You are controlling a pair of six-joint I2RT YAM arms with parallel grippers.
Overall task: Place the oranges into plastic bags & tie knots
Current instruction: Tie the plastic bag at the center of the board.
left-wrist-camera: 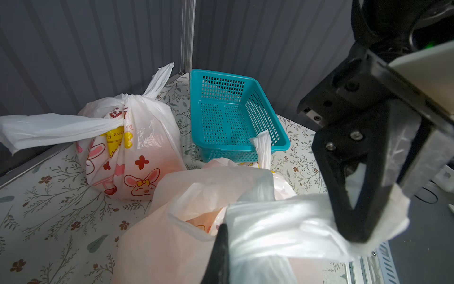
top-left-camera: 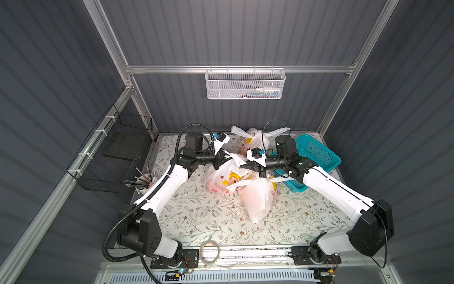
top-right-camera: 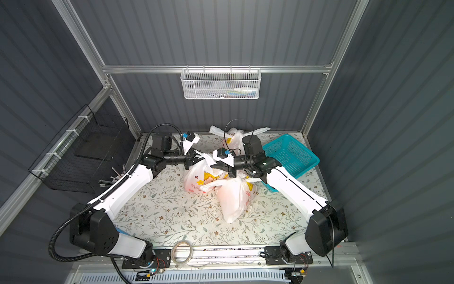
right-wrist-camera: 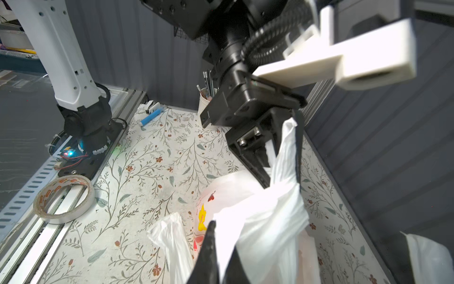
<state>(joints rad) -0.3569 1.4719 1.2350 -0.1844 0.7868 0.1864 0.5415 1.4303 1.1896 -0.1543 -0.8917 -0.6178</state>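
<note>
Thin white plastic of the bag, at eleven o'clock from the middle of the table, seems soft, slippery and heavy with oranges, so left pincer and right pincer each clench a handle strip.

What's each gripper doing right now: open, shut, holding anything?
Left gripper: closed, pinching a bag handle.
Right gripper: closed, pinching a second bag handle.

Tied bag at back of surface, middle bag before it, front bag nearest. Basket right of them, pen cup left, tape roll at front edge.
</note>
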